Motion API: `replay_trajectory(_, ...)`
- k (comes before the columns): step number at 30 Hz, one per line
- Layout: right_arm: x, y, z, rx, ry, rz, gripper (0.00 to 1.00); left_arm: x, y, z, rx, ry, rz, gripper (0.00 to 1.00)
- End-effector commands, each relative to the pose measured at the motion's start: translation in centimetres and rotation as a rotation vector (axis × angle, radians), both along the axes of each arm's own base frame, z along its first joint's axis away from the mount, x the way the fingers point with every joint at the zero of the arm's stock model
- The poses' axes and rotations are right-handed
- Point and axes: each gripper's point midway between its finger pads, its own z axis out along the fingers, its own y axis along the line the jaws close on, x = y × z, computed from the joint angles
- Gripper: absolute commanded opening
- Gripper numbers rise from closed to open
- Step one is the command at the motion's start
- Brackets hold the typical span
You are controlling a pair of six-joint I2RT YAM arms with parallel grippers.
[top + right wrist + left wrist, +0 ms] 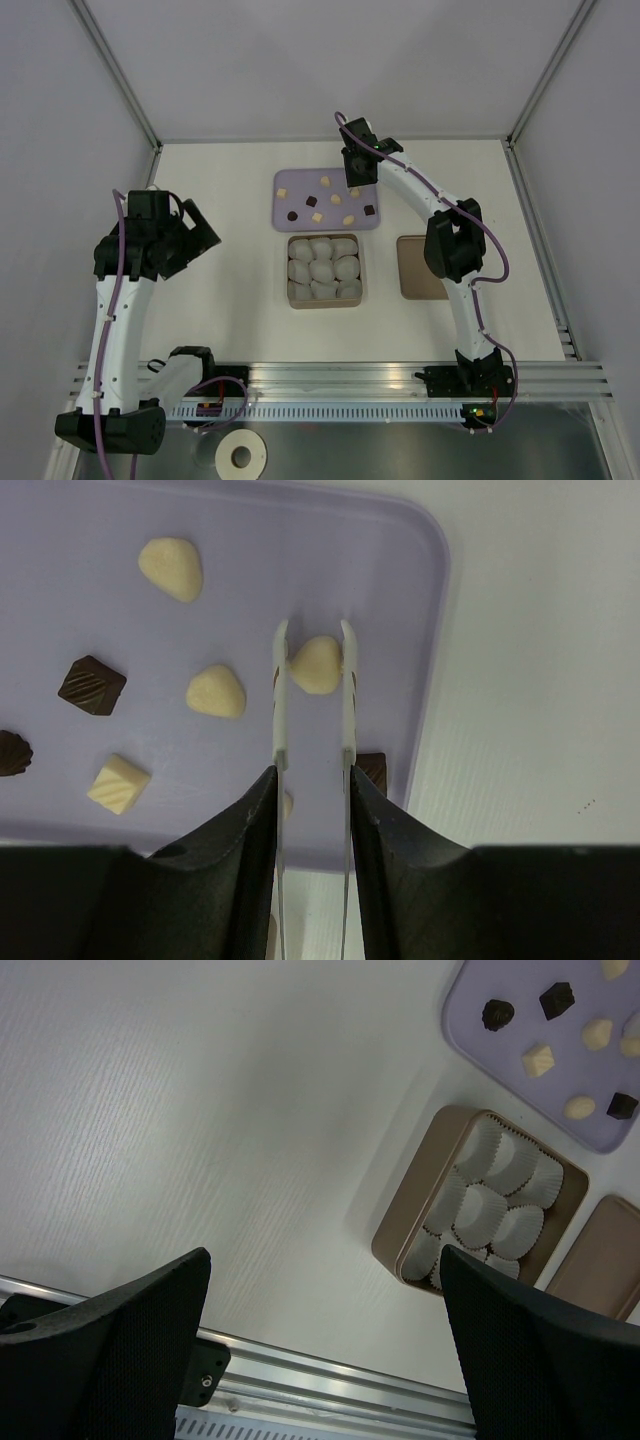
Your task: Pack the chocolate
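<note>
Right gripper [314, 630] is hovering over one pale piece [316, 665] on the far tray, while the box is waiting.

Nearest, the left gripper [322, 1260] is hanging spread wide over bare table [200, 1110], holding nothing. Beyond it the box [415, 1195] is sitting with white paper cups [482, 1210], all looking unfilled, and its lid [415, 270] is lying beside it. Farther back, on the lilac tray [380, 570], the right fingers are hovering above the pale piece, with the other chocolate pieces [215, 692] lying scattered around. The pick seems to be underway. The next move is calling for opening the right fingers, then closing them again over the tray.
</note>
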Motion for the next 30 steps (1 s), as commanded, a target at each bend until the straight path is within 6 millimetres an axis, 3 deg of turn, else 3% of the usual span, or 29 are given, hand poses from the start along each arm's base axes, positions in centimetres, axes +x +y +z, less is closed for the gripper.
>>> replay_trajectory(1,1.4,0.4,2.4,0.030,-0.075,-0.023,0.37,0.8,-0.3,0.5,-0.015,-0.034,-0.002,1.00)
replay_trajectory(19,-0.3,-0.7,2.8,0.008,-0.048,-0.037,0.41,1.2,-0.3,0.5,-0.011,-0.039,-0.007,1.00)
replay_trajectory(30,-1.1,-0.2,3.3,0.052,-0.036,-0.035,0.39,1.6,-0.3,0.5,-0.008,-0.038,-0.010,1.00)
